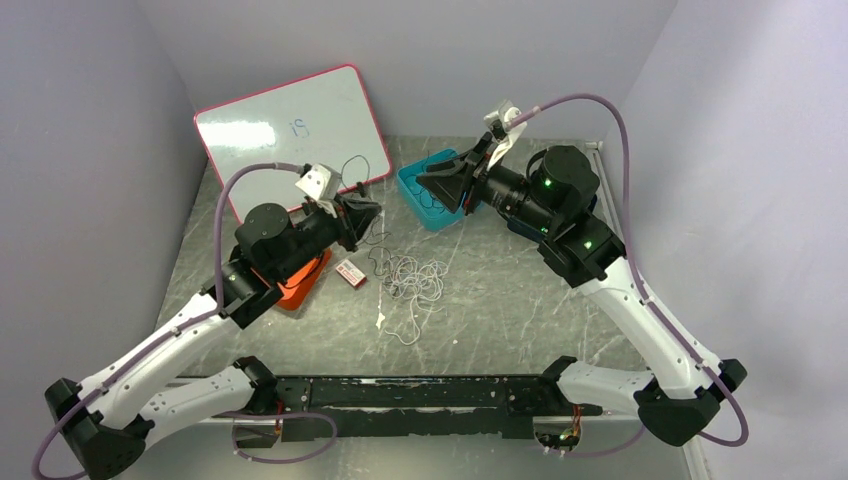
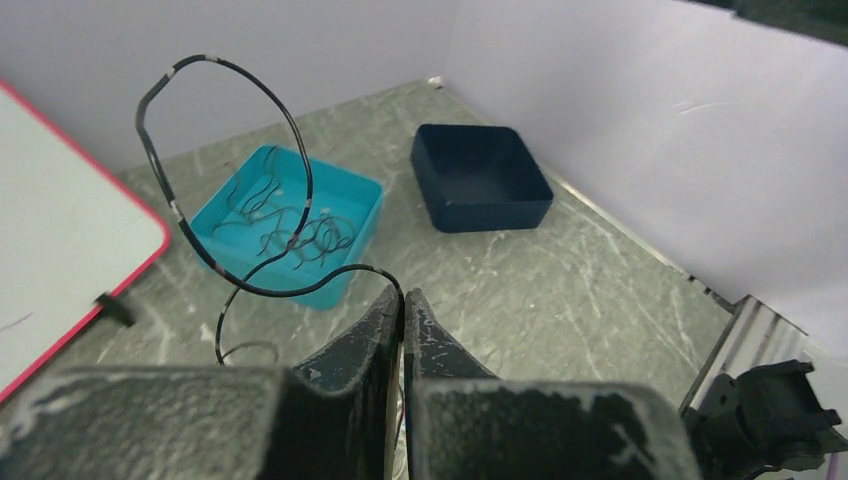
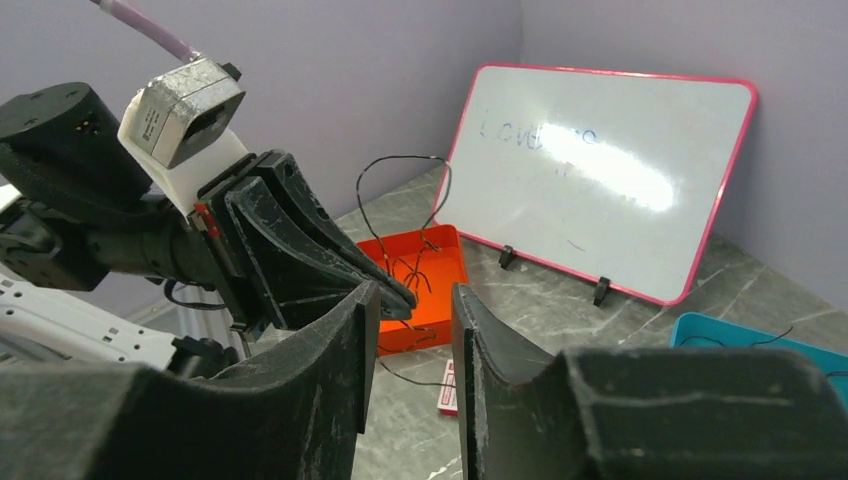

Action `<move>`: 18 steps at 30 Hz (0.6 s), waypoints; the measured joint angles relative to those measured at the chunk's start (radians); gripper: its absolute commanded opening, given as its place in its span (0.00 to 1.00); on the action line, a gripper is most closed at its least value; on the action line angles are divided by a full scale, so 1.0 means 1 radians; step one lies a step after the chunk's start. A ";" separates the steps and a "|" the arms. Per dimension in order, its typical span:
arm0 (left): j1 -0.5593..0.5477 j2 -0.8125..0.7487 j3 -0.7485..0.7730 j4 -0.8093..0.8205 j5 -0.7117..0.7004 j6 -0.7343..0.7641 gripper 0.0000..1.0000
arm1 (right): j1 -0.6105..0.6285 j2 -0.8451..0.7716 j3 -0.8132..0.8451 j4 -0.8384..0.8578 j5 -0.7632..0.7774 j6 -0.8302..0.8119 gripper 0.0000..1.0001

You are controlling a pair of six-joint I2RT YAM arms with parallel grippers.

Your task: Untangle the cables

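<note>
A black cable [image 2: 212, 59] is held pinched in the left tool [image 2: 402, 300] above the middle of the bench [image 1: 520, 300], where white cables [image 1: 415, 280] lie tangled. The right tool [image 3: 410, 292] stands narrowly parted and empty. Transfer to the teal tray [image 2: 350, 250] near the far edge seems required next.

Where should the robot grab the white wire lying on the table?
Probably the white wire's loose tail, which trails toward the arms clear of the tangle. Come straight down from above with the open right gripper, since it lies flat.
</note>
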 measured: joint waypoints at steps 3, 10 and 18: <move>0.000 -0.027 0.003 -0.067 -0.073 -0.002 0.07 | 0.000 -0.001 -0.002 0.000 0.010 -0.007 0.36; -0.001 -0.066 0.052 -0.286 -0.344 -0.074 0.07 | 0.000 -0.004 -0.043 0.001 0.015 -0.011 0.37; 0.079 -0.032 0.100 -0.546 -0.574 -0.184 0.07 | 0.000 -0.003 -0.080 0.000 0.016 -0.010 0.37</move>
